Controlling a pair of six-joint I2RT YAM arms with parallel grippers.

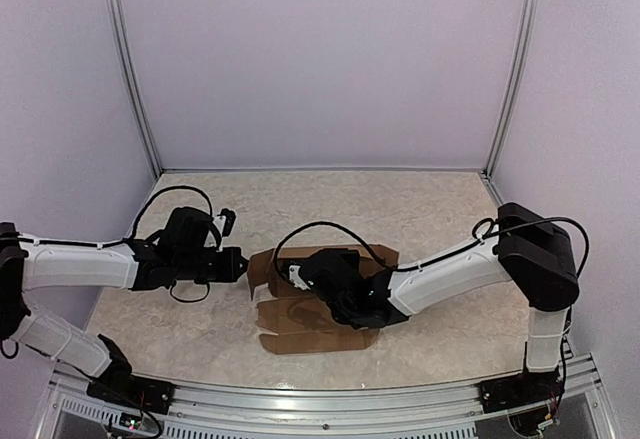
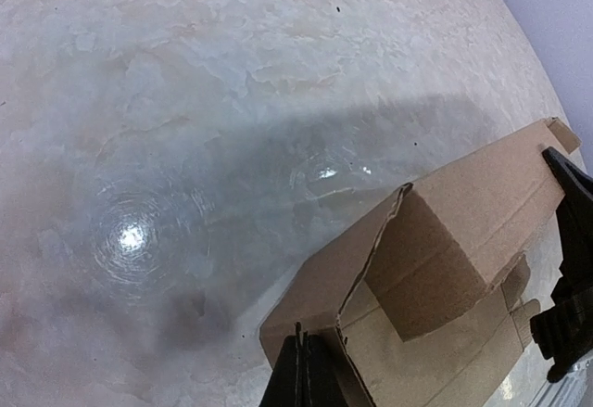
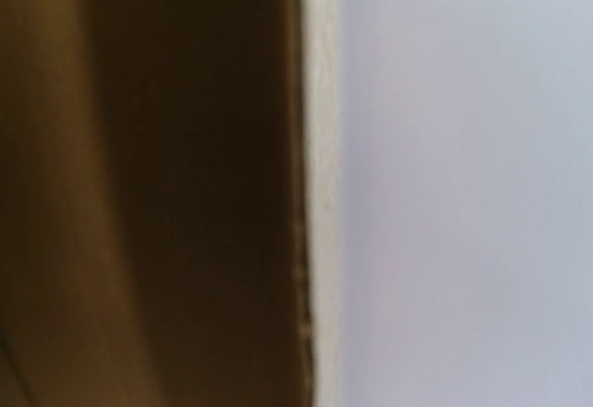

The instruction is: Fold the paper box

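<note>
The plain brown paper box (image 1: pixel 300 337) is lying half-formed mid-tabletop (image 1: pixel 430 209), its far long wall standing up and its notched near flaps spreading flat, while the closed left pincer (image 1: pixel 243 264) is touching its left end and the closed right pincer (image 1: pixel 318 277) is sitting inside it.

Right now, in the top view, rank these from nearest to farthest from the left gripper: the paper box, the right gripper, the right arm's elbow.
1. paper box: its left edge is at the left gripper tips.
2. right gripper: over the box, just to the right.
3. right arm's elbow: far right side.
</note>
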